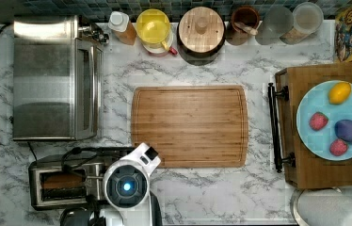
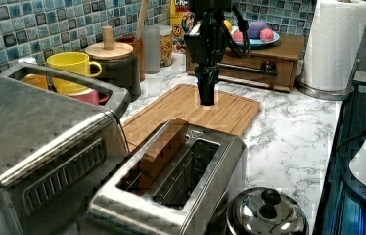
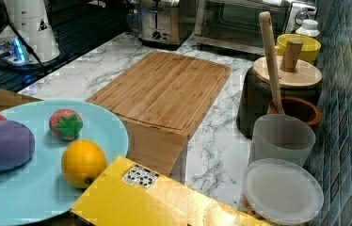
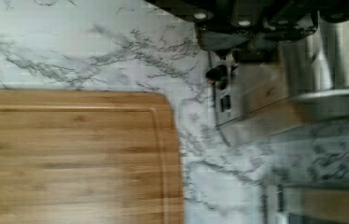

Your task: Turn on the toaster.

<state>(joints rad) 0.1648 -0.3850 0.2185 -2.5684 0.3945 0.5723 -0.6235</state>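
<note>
Just now the gripper (image 2: 207, 98), whose fingers are almost fully closed, is hanging above the cutting board's (image 1: 189, 126) near corner, while the toaster (image 1: 68, 182) is sitting lower, toward the top view's left, slots running left-right.

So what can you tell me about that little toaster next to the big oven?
The toaster is a small boxy pop-up model in brushed, shiny steel with two long slots on top. A brown slice sits in one slot; the other looks empty. It stands upright on the marble counter, beside the larger toaster oven and near a corner of the wooden cutting board. The right view shows a lever slot and dark knobs on its end face. The gripper hangs above it, not touching.
</note>
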